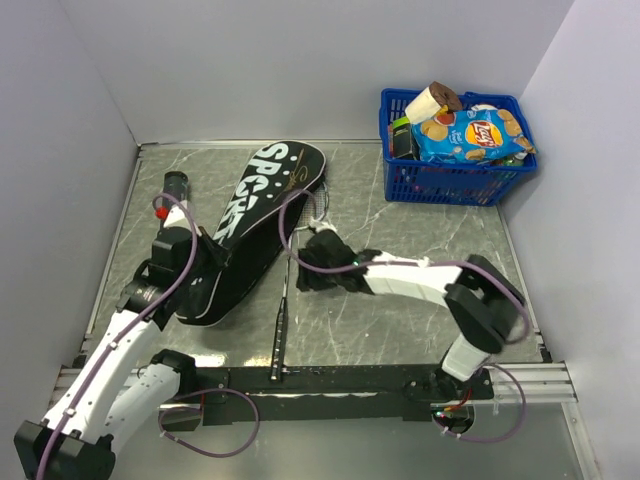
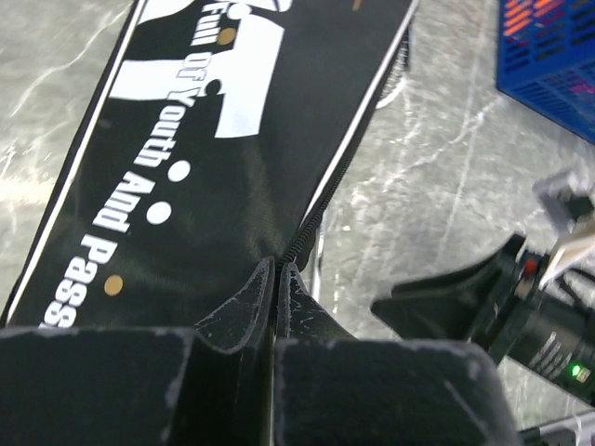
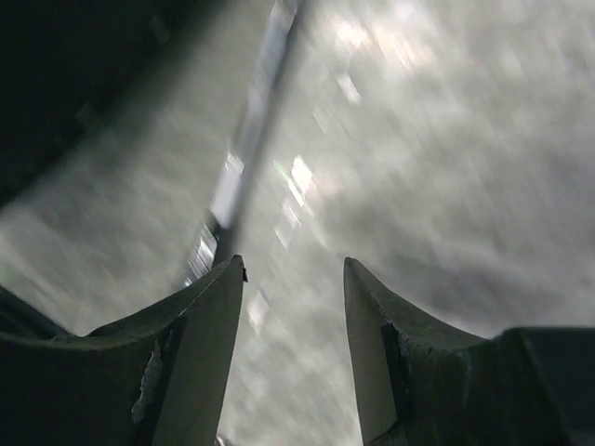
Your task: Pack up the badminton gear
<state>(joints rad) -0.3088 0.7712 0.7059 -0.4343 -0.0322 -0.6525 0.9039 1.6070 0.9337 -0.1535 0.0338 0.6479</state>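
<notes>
The right gripper (image 3: 293,269), jaws open, is hovering just right of 1 racket (image 1: 283,320) lying near-to-far beside the cover (image 1: 250,215), whose zipper edge the closed left gripper (image 2: 277,271) is pinching.

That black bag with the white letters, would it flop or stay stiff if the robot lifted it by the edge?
Probably floppy: the black cover looks like thin fabric with a zipper edge, so it would likely sag from where the left gripper pinches it. It rests partly on the table with one side held up, so rolling seems unlikely.
</notes>
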